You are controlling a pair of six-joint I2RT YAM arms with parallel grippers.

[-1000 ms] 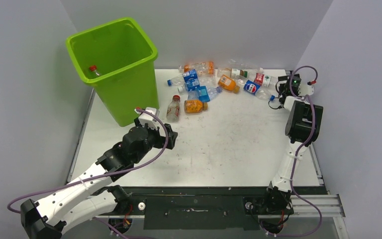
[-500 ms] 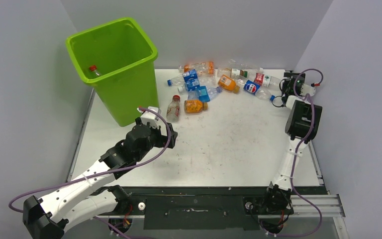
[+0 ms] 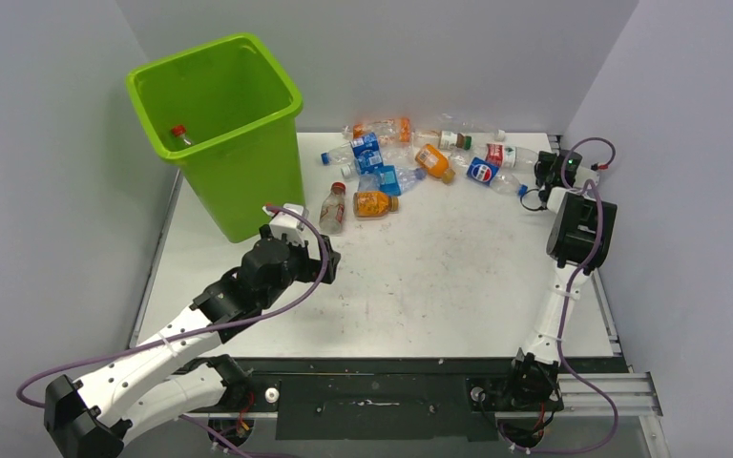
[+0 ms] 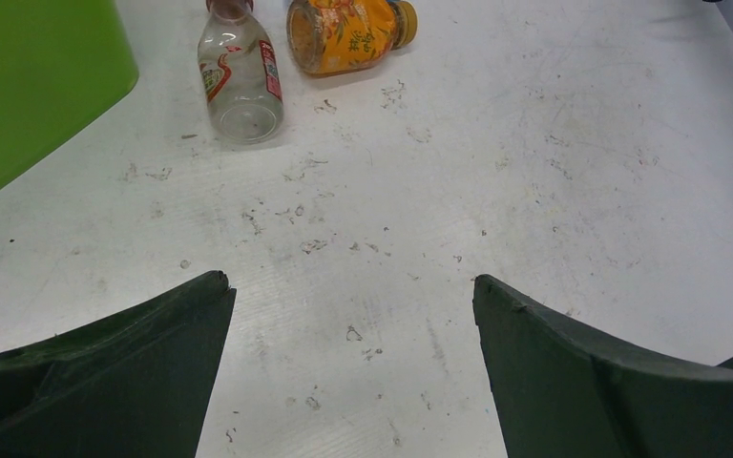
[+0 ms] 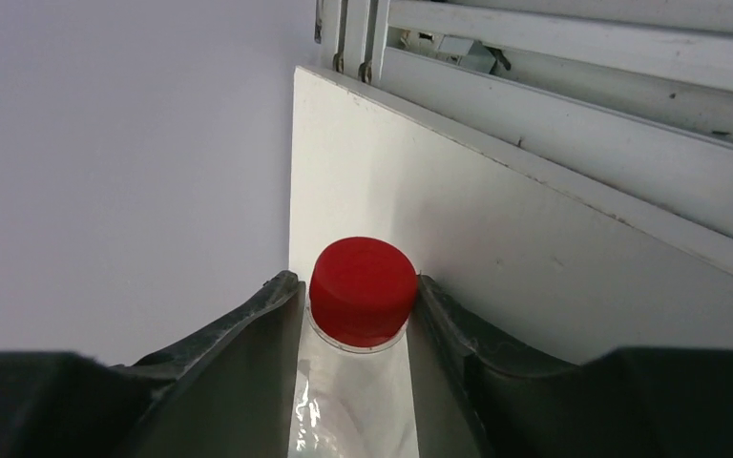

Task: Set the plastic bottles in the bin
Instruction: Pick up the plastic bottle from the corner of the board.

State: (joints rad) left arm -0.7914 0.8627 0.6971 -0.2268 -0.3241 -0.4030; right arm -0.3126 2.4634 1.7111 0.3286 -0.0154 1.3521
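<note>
Left gripper [image 4: 348, 281]: jaws spread wide, high over the table [image 4: 554, 191], with a red-labelled bottle [image 4: 239, 81] ahead of its left finger. Right gripper [image 5: 358, 284]: pinching a red-capped bottle [image 5: 353, 401] just below the cap. The grip should be firm and the lift clear before swinging left to the lime-green bin [image 3: 248, 181].

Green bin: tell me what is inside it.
One clear bottle with a red cap shows inside the bin. The near wall covers the bottom, so others could lie unseen.

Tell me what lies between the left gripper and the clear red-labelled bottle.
Left wrist view: only bare, scuffed table between left gripper and bottle.
</note>
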